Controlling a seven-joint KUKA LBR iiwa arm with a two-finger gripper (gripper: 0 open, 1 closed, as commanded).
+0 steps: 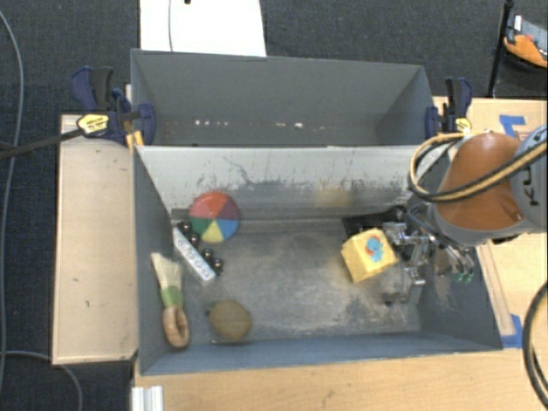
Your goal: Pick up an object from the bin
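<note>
Camera view, from the left of the bin (pixel 274 101): one brush (pixel 171 296), one grey strip with black beads (pixel 195 258), one four-coloured ball (pixel 213 217) and one brownish round lump (pixel 229 320). Right of centre, one tilted yellow block (pixel 368 256) with a blue mark sits just left of the claw (pixel 409 268). Whether the claw is open or gripping it cannot be told.

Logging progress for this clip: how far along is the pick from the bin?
Done: the end effector is down in the right side of the bin, close beside the yellow block. In hand: a grasp on that block can't be confirmed. Left: lifting it out. The colourful ball and brush lie at left, away from it.
</note>
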